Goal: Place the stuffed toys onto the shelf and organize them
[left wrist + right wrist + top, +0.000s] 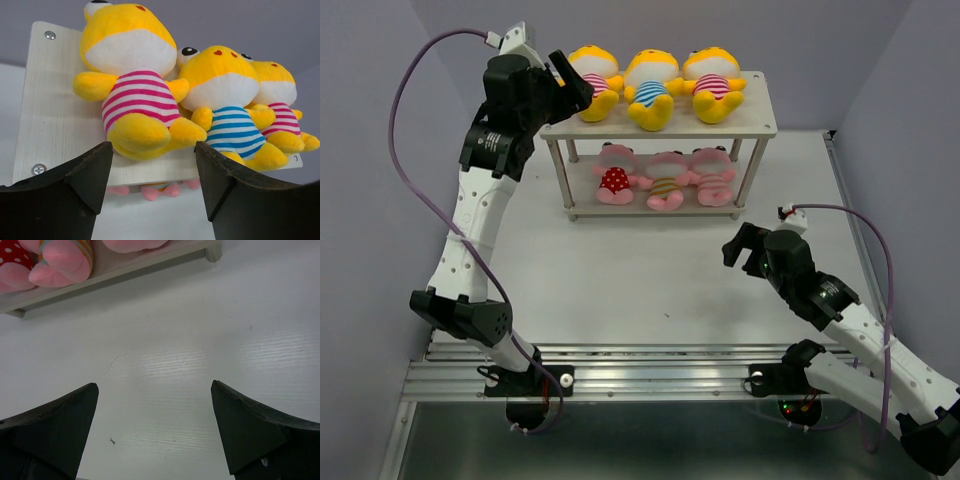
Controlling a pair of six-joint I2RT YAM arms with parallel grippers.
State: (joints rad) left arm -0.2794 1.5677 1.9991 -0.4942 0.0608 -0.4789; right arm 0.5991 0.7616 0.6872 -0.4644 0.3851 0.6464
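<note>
two-tier whitewashed wood shelf [760, 115], thin metal legs, 12 o'clock on white table [620, 300]: top board, three yellow plush toys [650, 85] in striped shirts side by side; lower board, three pink plush toys [665, 185] in a row. left gripper [152, 145] at 9 o'clock of the top row, fingers wide apart, nearest yellow toy's feet just beyond them. right gripper [154, 385] at 5 o'clock of the shelf, fingers wide, above the table.
</note>
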